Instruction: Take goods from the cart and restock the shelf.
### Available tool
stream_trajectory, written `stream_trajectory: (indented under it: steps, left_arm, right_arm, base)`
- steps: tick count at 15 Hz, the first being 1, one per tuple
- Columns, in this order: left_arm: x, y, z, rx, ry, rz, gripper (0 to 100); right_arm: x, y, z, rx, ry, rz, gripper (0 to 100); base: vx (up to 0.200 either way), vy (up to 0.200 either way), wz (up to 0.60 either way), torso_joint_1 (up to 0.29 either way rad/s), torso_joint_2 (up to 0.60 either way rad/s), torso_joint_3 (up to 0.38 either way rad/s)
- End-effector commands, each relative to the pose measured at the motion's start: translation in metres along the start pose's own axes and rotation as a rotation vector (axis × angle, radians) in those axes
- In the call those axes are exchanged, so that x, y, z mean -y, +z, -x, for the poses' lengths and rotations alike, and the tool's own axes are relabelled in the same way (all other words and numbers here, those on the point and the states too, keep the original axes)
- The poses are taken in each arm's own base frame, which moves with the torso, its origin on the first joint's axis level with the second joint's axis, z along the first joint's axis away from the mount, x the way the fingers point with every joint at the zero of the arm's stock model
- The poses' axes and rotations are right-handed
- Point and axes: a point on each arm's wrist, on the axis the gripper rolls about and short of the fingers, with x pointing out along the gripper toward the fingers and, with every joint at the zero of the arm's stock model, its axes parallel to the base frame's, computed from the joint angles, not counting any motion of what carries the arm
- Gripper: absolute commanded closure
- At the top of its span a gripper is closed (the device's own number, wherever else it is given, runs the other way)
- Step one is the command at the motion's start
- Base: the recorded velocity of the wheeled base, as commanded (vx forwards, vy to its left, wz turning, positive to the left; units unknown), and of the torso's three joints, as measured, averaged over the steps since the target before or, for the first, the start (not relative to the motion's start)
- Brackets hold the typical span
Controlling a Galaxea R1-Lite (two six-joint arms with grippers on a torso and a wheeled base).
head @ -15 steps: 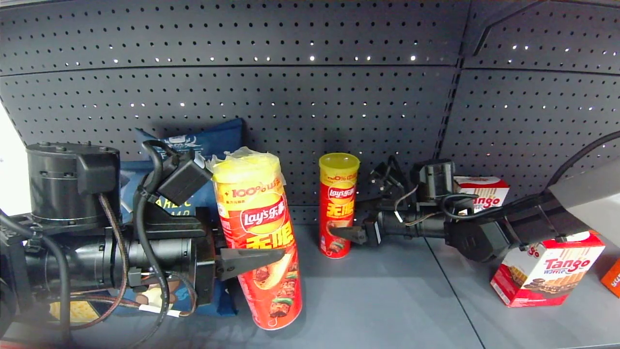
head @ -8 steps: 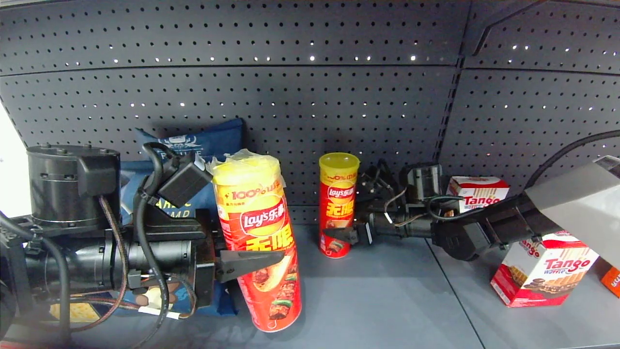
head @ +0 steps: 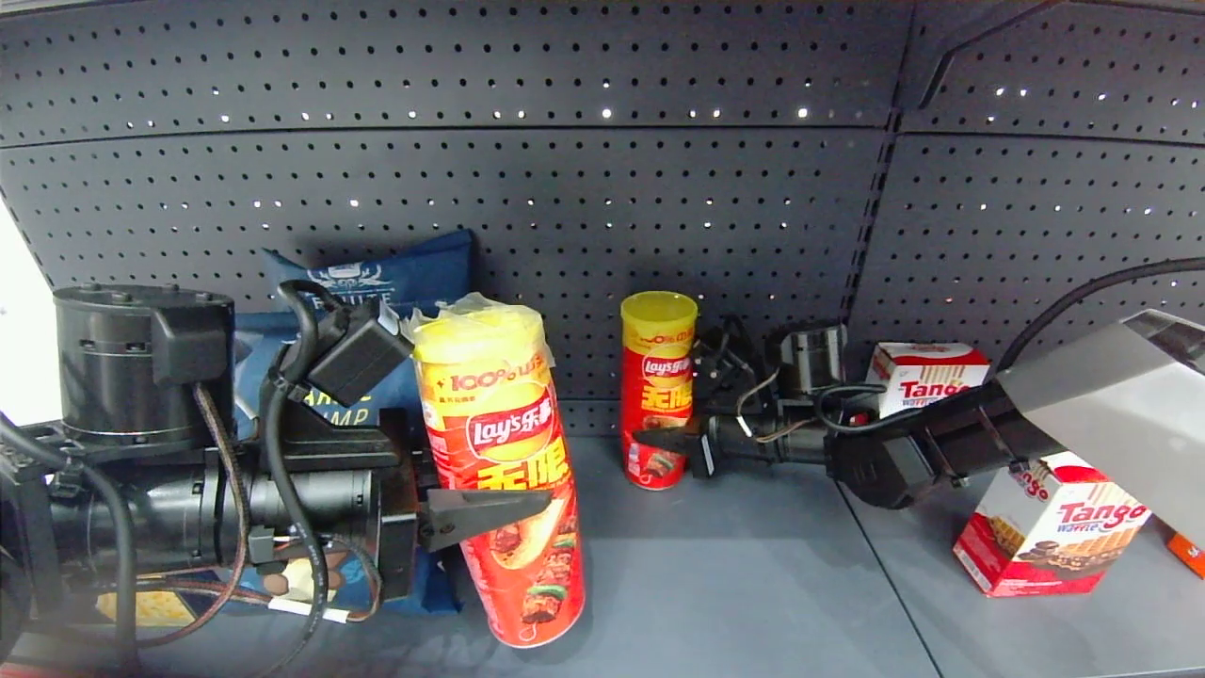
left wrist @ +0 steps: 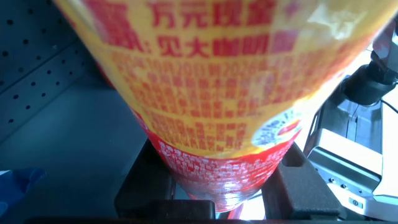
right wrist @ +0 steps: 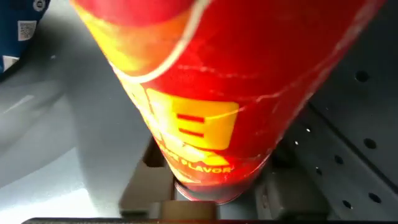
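The left gripper [head: 513,508] is clamped on a tall chip can [head: 499,443], its fingers closed against the lower half of the red and yellow tube. The can leans a little, its yellow top toward the left. It is close to the front edge of the shelf [head: 734,584], left of the middle. Whether its base rests on the shelf cannot be told. In the left wrist view the can [left wrist: 217,93] sits between the two dark fingers [left wrist: 143,190], which press on it from both sides.

The right gripper [head: 659,441] holds a shorter chip can [head: 659,377] low on its body. This can stands upright near the back edge of the shelf, about midway along it and just in front of the pegboard wall [head: 602,188]. In the right wrist view the short can [right wrist: 217,81] is gripped between the fingers [right wrist: 146,186].

A blue bag [head: 395,273] leans against the wall at the back left, behind the left arm. Toward the right end, a wafer box [head: 927,381] sits at the back. A second wafer box [head: 1073,537] stands nearer the front, turned at an angle. An orange box [head: 1188,551] shows just beside it at the right edge.
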Motion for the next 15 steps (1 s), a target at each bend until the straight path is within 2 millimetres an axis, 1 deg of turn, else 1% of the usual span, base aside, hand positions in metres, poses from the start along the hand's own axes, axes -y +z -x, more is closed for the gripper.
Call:
stream_trajectory:
  steps: [1, 3, 5, 7, 8, 9, 11, 14, 15]
  left_arm:
    - [0.0, 0.0, 0.0, -0.001, 0.0, 0.001, 100]
    - [0.0, 0.0, 0.0, 0.001, 0.0, 0.0, 100]
    - [0.001, 0.0, 0.001, 0.003, 0.0, -0.002, 100]
    - [0.001, 0.0, 0.001, 0.003, 0.002, -0.002, 100]
    - [0.001, 0.0, 0.001, 0.003, 0.002, -0.002, 100]
    - [0.001, 0.0, 0.001, 0.003, 0.002, -0.002, 100]
    - [0.002, 0.002, 0.003, 0.009, 0.007, -0.007, 100]
    - [0.003, 0.003, 0.004, 0.013, 0.011, -0.011, 100]
    - [0.003, 0.003, 0.004, 0.014, 0.012, -0.012, 100]
  right_arm:
    - [-0.003, 0.001, 0.0, 0.0, 0.005, 0.002, 100]
    - [-0.008, 0.006, 0.0, 0.007, 0.013, 0.011, 100]
    - [-0.014, 0.015, 0.003, 0.028, 0.005, 0.029, 100]
    - [-0.019, 0.021, 0.012, 0.04, -0.028, 0.034, 100]
    - [-0.019, 0.022, 0.012, 0.04, -0.028, 0.034, 100]
    - [-0.027, 0.022, 0.026, 0.03, -0.03, 0.027, 100]
    - [-0.045, 0.02, 0.046, 0.01, -0.021, 0.008, 100]
    - [-0.071, 0.014, 0.061, 0.064, -0.027, -0.018, 100]
    - [-0.076, 0.01, 0.064, 0.077, -0.035, -0.014, 100]
  base:
    - [0.0, 0.0, 0.0, 0.0, 0.0, 0.0]
    - [0.0, 0.0, 0.0, 0.0, 0.0, 0.0]
    - [0.0, 0.0, 0.0, 0.0, 0.0, 0.0]
    - [0.0, 0.0, 0.0, 0.0, 0.0, 0.0]
    - [0.0, 0.0, 0.0, 0.0, 0.0, 0.0]
    - [0.0, 0.0, 0.0, 0.0, 0.0, 0.0]
    - [0.0, 0.0, 0.0, 0.0, 0.0, 0.0]
    - [0.0, 0.0, 0.0, 0.0, 0.0, 0.0]
    - [0.0, 0.0, 0.0, 0.0, 0.0, 0.0]
